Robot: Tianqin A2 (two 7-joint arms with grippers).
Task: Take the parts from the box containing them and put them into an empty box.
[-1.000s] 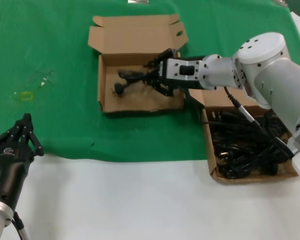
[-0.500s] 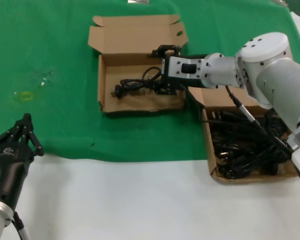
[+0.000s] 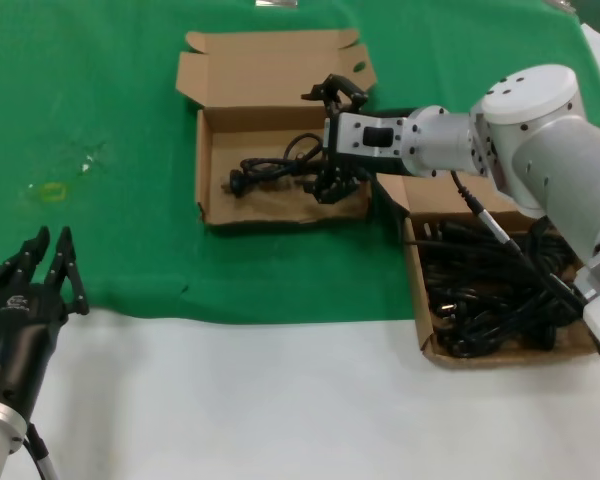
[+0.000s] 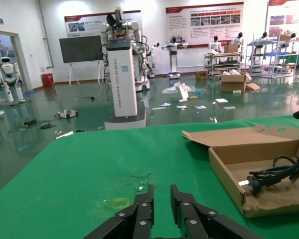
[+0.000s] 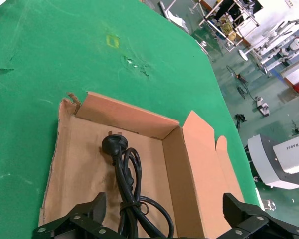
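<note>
A brown box [image 3: 204,170] with its lid open lies at the far middle of the green cloth and holds one looped black cord [image 3: 275,168]. My right gripper [image 3: 327,140] is open, its jaws wide apart, just above the box's right side; the cord lies free below it. In the right wrist view the cord [image 5: 122,164] lies on the box floor [image 5: 79,149] between the spread fingers of that gripper [image 5: 162,209]. A second box [image 3: 417,290] at the right is full of tangled black cords [image 3: 490,290]. My left gripper [image 3: 50,242] waits at the near left, slightly open and empty.
The green cloth [image 3: 100,100] covers the far half of the table and the near part is white [image 3: 280,400]. A small yellow mark [image 3: 50,190] lies on the cloth at the left. The left wrist view shows the box [image 4: 229,167] off to one side of my left gripper [image 4: 162,191].
My right gripper has opened and let go of the cord, which now lies in the far box. My left gripper's fingers have spread a little.
</note>
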